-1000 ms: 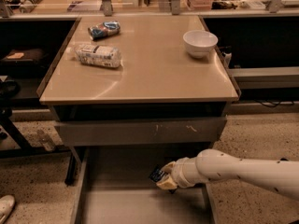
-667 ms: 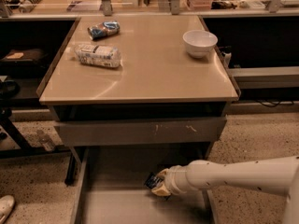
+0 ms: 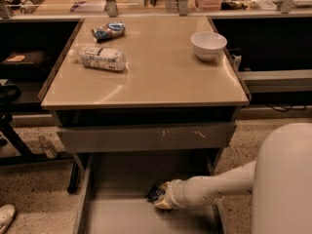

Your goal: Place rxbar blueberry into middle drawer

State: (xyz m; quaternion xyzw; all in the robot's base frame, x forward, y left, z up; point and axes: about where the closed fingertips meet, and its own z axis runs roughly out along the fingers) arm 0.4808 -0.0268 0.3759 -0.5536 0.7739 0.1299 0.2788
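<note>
The middle drawer (image 3: pixel 122 219) is pulled out below the table, showing a smooth grey floor and thin side walls. My arm reaches in from the right, low over the drawer. My gripper (image 3: pixel 160 199) is just above the drawer floor near its middle, and it is shut on the rxbar blueberry (image 3: pixel 154 194). The bar shows as a small dark wrapper at the gripper's tip. Most of the bar is hidden by the gripper.
A shut grey drawer front (image 3: pixel 146 136) with pale scratches is above the open drawer. On the tan tabletop (image 3: pixel 161 77) are a white bowl (image 3: pixel 208 44), a blue-and-silver drink can (image 3: pixel 108 31) and a clear plastic bottle with a whitish label (image 3: pixel 102 58). My robot's white body (image 3: pixel 287 179) fills the lower right.
My gripper has moved left and down into the drawer with the dark bar in it. The things on the tabletop have not moved.
</note>
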